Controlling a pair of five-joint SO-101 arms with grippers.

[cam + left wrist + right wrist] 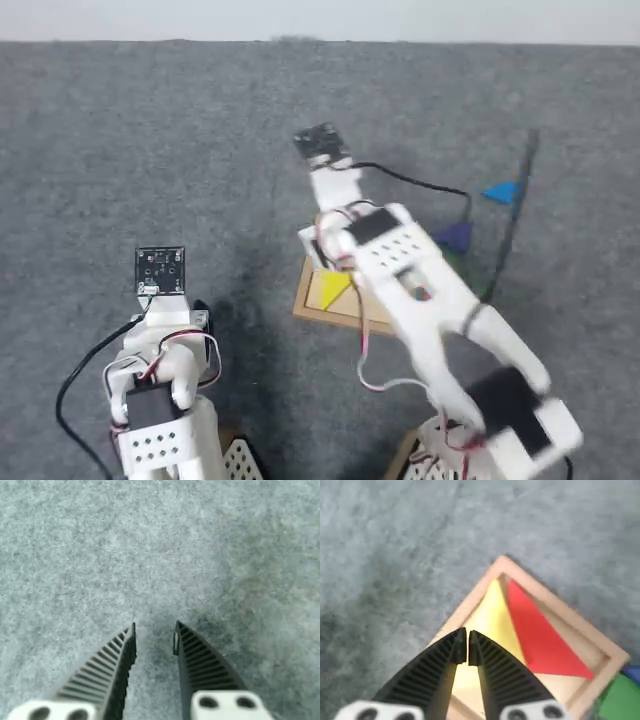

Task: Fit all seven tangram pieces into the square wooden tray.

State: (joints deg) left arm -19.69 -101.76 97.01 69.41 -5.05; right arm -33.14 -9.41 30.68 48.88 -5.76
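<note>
The square wooden tray (563, 606) lies on grey carpet with a yellow triangle (492, 615) and a red triangle (540, 637) side by side inside it. My right gripper (467, 636) hovers shut over the yellow triangle, with nothing between its fingers. In the high view the right arm (400, 260) covers most of the tray (308, 300), and the yellow triangle (333, 287) peeks out. A blue triangle (500, 191) and a purple piece (455, 236) lie on the carpet beyond the tray. My left gripper (155, 627) is open over bare carpet.
A green piece (620, 700) and a blue edge (632, 672) lie just outside the tray's corner. A black cable (510, 230) loops above the carpet by the loose pieces. The left arm (160, 400) stands at the front left, apart from the tray.
</note>
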